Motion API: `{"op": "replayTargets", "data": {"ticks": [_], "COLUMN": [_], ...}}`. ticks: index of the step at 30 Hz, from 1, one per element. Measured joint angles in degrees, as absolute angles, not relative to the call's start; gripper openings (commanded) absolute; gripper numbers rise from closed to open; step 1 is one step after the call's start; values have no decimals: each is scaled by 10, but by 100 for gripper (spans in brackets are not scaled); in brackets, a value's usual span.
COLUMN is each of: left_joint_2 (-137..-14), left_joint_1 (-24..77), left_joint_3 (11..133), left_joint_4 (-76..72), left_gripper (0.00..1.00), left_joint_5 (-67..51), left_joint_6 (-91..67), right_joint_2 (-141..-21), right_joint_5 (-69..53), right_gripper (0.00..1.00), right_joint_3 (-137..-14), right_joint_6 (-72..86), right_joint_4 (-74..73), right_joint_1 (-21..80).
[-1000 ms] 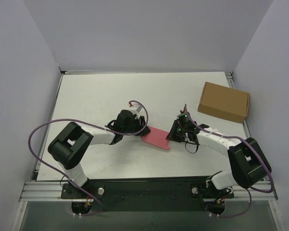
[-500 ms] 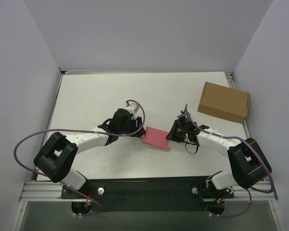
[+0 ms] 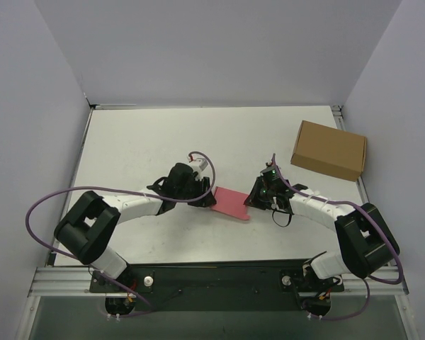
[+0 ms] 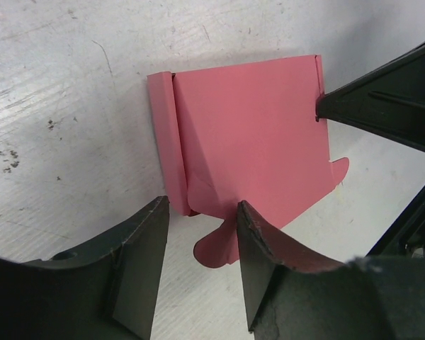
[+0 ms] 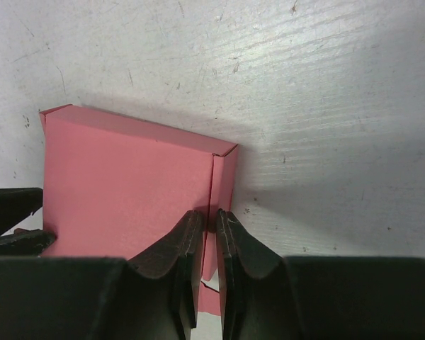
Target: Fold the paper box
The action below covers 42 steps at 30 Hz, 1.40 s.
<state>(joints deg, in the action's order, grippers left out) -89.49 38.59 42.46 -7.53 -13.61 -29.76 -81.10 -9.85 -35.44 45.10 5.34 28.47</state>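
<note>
Top external view: a small pink-red paper box (image 3: 231, 203) of thin, smooth card is seen lying flat on the white table (image 3: 142, 142), near the middle and between the two arms. The left gripper (image 3: 207, 196) is placed at its left end and the right gripper (image 3: 253, 197) at its right end. A brown cardboard box (image 3: 329, 149), rectangular and matt, is set well apart at the far right of the table.

Left wrist view: the table surface is shown as white, scratched and marked with dark specks. The paper box is seen as a flattened rectangle, with a narrow folded strip along one side and rounded tabs at the near edge. The left gripper is open. Its two dark fingers (image 4: 138, 262) are about half open, and the near corner of the card lies between them; whether it is touched cannot be told. The tip of the right gripper is seen at the far edge of the card.

Right wrist view: the right gripper is closed on the paper box. A narrow side flap, creased along a sharp fold, is pinched between the black rounded fingers. The rest of the card is spread flat to the left.
</note>
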Motion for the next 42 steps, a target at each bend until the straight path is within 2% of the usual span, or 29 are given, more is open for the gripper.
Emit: {"op": "replayTargets", "data": {"ticks": [9, 13, 14, 18, 26, 30, 36, 42], "left_joint_2": [-918, -919, -921, -927, -920, -892, -855, -891], "left_joint_1": [395, 398, 399, 401, 408, 410, 407, 400], "left_joint_3": [425, 425, 425, 425, 425, 425, 425, 419], "left_joint_4": [-115, -117, -117, -116, -110, -96, -97, -115], "left_gripper": [41, 34, 28, 28, 44, 58, 59, 59], "left_joint_5": [-151, -150, -150, -145, -126, -107, -83, -99], "left_joint_6": [-315, -318, -319, -323, -316, -303, -293, -295], "right_joint_2": [-810, -809, -809, -809, -809, -809, -809, -809], "right_joint_5": [-95, -94, -93, -90, -85, -84, -83, -83], "right_gripper": [13, 13, 13, 13, 13, 13, 13, 13], "right_joint_3": [-354, -354, -354, -354, -354, -354, -354, -354], "right_joint_6": [450, 450, 450, 449, 449, 448, 447, 446], "right_joint_4": [53, 52, 51, 50, 49, 48, 48, 47], "right_joint_1": [285, 285, 285, 285, 285, 285, 285, 285]}}
